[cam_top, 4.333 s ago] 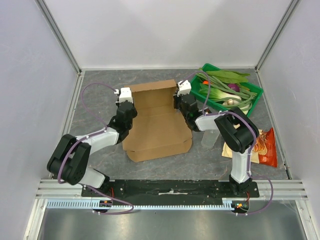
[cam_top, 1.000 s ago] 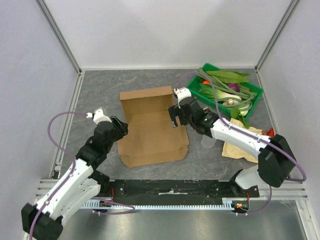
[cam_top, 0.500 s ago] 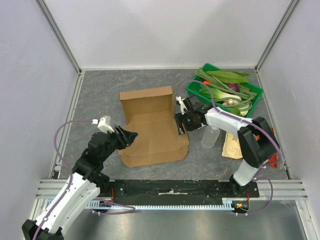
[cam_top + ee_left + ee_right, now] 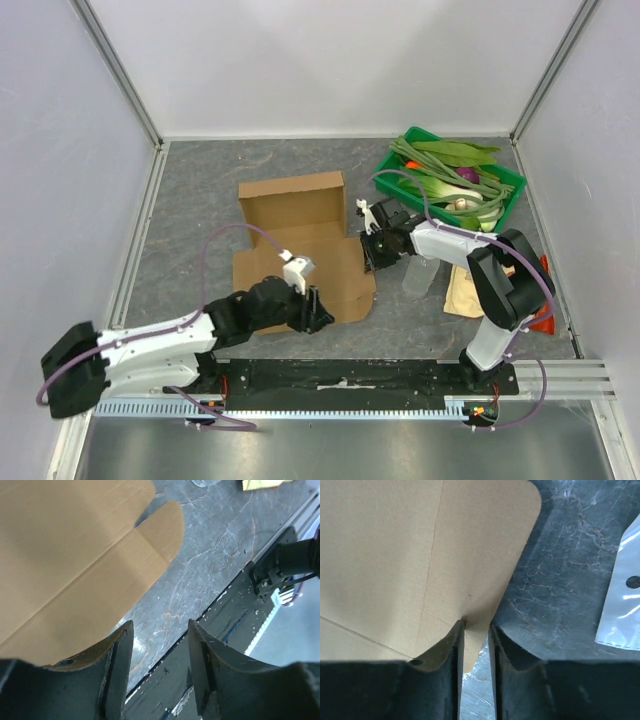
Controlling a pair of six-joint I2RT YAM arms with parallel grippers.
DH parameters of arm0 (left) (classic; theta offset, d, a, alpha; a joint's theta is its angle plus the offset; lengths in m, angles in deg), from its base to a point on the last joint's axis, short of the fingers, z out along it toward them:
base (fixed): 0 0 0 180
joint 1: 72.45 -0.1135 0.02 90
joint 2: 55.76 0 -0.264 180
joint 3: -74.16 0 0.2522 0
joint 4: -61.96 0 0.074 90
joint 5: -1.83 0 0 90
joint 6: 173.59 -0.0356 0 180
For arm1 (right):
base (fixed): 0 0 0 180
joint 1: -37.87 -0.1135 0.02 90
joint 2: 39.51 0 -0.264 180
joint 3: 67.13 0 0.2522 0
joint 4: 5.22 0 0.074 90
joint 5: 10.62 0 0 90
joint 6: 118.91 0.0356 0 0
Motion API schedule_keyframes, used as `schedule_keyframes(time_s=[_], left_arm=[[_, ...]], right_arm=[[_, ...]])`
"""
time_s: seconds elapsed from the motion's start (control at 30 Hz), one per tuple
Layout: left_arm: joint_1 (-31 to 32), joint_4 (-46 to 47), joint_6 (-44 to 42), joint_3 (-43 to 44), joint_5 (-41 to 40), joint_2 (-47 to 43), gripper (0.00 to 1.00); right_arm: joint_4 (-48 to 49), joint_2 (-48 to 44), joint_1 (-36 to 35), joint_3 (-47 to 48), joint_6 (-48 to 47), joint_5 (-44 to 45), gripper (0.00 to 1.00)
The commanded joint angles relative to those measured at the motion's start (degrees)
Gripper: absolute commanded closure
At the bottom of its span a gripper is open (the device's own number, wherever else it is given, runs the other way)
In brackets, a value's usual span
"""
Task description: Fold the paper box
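Top view: the paper box (image 4: 300,262) lies at the centre of the table (image 4: 190,190). Its long axis runs from the upper middle of the frame toward the lower middle, and one panel stands up at the upper end. The left gripper (image 4: 315,312) sits at the box's lower edge. The right gripper (image 4: 369,255) is at the box's right edge, between the cardboard and a clear packet (image 4: 418,276). Both arms are at the box, each on its own side. The right-hand flap lies directly under the right gripper, so I judge that arm is the one placed to lift it.

Left wrist view: the paper box (image 4: 75,555) fills the upper left, and its edge runs down to the left-hand finger. The left gripper (image 4: 160,626) has its fingers (image 4: 117,672) apart, with only bare table (image 4: 210,565) showing between them. It holds nothing.

Right wrist view: the rounded flap of the paper box (image 4: 420,545) spreads across the upper left, and its edge slants down into the gap of the right gripper (image 4: 476,628). Its fingers (image 4: 447,652) stand close together with a narrow slot between them. One lies over the cardboard and the other over the table (image 4: 555,580). I cannot tell whether they have pinched the flap. The clear packet (image 4: 625,600) lies at the right margin, well apart from the flap.
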Motion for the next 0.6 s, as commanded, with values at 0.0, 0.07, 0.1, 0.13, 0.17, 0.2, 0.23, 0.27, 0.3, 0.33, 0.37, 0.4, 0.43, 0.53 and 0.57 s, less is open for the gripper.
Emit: schedule_keyframes(time_s=[0.0, 0.07, 0.1, 0.13, 0.17, 0.2, 0.23, 0.27, 0.3, 0.33, 0.37, 0.4, 0.43, 0.53, 0.57], left_arm=[[10.7, 4.9, -11.3, 8.6, -15.2, 10.5, 0.43], [16.9, 1.7, -18.7, 11.6, -20.4, 15.2, 0.38], [18.4, 0.0, -20.8, 15.2, -24.2, 19.7, 0.35], [20.5, -2.6, -22.7, 17.0, -25.2, 22.0, 0.34], [21.3, -4.8, -26.3, 18.3, -25.7, 23.6, 0.32], [22.1, -5.9, -27.5, 20.3, -27.0, 24.8, 0.3], [23.1, -6.6, -28.8, 20.9, -27.0, 26.6, 0.29], [23.1, -7.4, -30.3, 21.3, -27.1, 27.0, 0.28], [23.2, -7.7, -31.0, 21.8, -27.2, 27.5, 0.27], [23.2, -8.3, -31.7, 22.3, -27.7, 28.5, 0.27], [23.2, -10.6, -32.4, 23.5, -29.2, 29.5, 0.26], [23.2, -11.6, -32.6, 24.3, -31.9, 30.6, 0.26], [23.3, -12.4, -33.7, 24.8, -32.5, 32.6, 0.26], [24.1, -12.2, -35.5, 25.5, -34.3, 35.6, 0.28], [24.1, -12.3, -35.8, 26.2, -36.0, 36.4, 0.31]], right_arm=[[3.4, -2.6, 0.6, -2.9, 2.0, -2.9, 0.84], [3.0, -2.7, 0.7, -2.6, 1.9, -2.2, 0.99], [2.7, -2.5, 0.9, -2.0, 1.8, -2.7, 1.0], [2.7, -2.4, 1.1, -1.7, 1.6, -3.1, 1.0], [2.6, -1.8, 1.3, -1.4, 1.6, -4.1, 1.0], [2.3, -1.5, 1.5, -1.0, 1.6, -4.7, 1.0], [2.1, -1.3, 1.6, -0.7, 1.5, -5.4, 1.0], [2.0, -1.0, 1.7, -0.6, 1.2, -6.5, 1.0], [1.8, -1.0, 1.8, -0.3, 0.8, -6.8, 1.0], [1.7, -1.0, 1.9, -0.2, 0.8, -6.9, 1.0], [1.4, -1.0, 2.0, -0.1, 0.8, -7.1, 1.0], [1.5, -1.0, 2.2, 0.0, 0.5, -7.4, 1.0], [1.4, -0.8, 2.3, 0.0, 0.4, -7.7, 1.0], [1.3, -0.9, 2.4, 0.1, 0.6, -8.3, 1.0], [1.2, -1.0, 2.5, 0.3, 0.5, -8.5, 1.0]])
